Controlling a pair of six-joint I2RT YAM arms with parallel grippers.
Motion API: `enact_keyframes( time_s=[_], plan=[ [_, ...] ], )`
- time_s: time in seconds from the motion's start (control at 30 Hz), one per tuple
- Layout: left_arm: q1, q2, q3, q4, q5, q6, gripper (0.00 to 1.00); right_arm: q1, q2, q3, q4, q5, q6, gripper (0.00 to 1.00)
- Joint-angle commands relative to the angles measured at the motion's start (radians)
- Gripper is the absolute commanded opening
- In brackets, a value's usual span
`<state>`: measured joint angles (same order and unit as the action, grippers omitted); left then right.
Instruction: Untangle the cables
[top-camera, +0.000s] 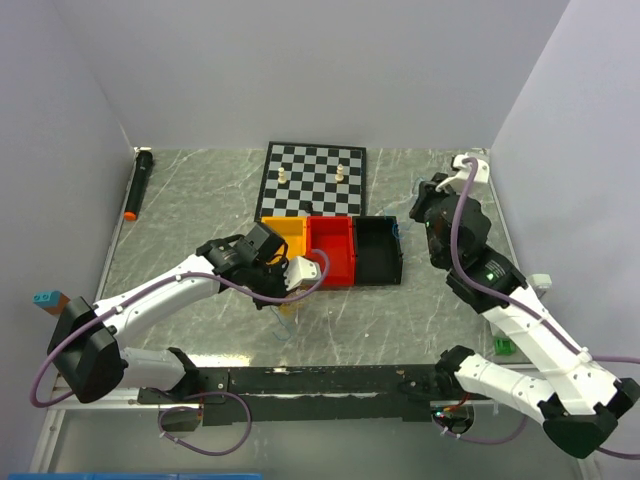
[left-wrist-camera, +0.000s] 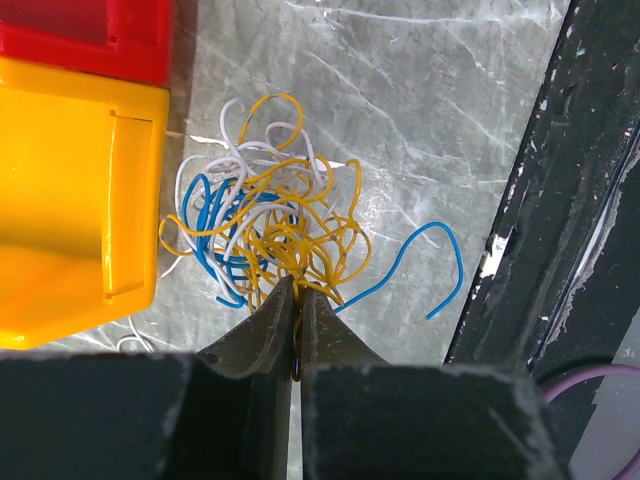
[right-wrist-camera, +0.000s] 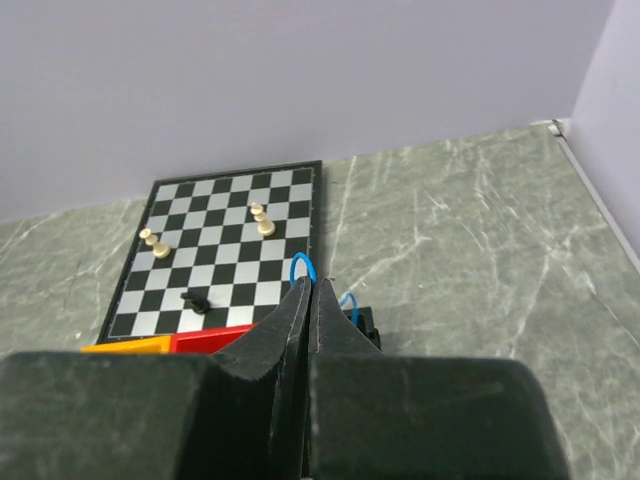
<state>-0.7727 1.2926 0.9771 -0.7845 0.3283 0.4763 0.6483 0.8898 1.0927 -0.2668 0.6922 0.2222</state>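
A tangle of cables (left-wrist-camera: 265, 225), blue, yellow and white, lies on the marble table beside the yellow bin (left-wrist-camera: 70, 200). One blue end (left-wrist-camera: 440, 250) trails off to the right. My left gripper (left-wrist-camera: 295, 285) is at the tangle's near edge, shut on a yellow strand that runs down between its jaws. In the top view it (top-camera: 278, 298) sits just in front of the bins. My right gripper (right-wrist-camera: 311, 283) is shut on a blue cable (right-wrist-camera: 303, 266) that loops out above its tips. It hovers by the black bin's right edge (top-camera: 402, 230).
Yellow (top-camera: 283, 233), red (top-camera: 330, 250) and black (top-camera: 378, 250) bins stand in a row mid-table. Behind them lies a chessboard (top-camera: 313, 178) with a few pieces. A black marker (top-camera: 138, 183) lies at the far left. A black rail (top-camera: 320, 380) runs along the near edge.
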Motion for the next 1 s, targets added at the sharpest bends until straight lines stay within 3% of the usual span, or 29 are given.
enact_keyframes(
  time_s=[0.0, 0.47, 0.97],
  plan=[
    [-0.002, -0.035, -0.003, 0.008, 0.026, -0.018, 0.08, -0.007, 0.020, 0.078, 0.097, -0.059, -0.049, 0.00],
    [-0.008, -0.041, -0.009, 0.031, 0.028, -0.045, 0.08, -0.007, 0.089, 0.226, 0.167, -0.059, -0.199, 0.00],
    [-0.011, -0.049, -0.017, 0.037, 0.018, -0.054, 0.07, -0.007, 0.101, 0.033, 0.158, -0.057, -0.121, 0.00]
  ],
)
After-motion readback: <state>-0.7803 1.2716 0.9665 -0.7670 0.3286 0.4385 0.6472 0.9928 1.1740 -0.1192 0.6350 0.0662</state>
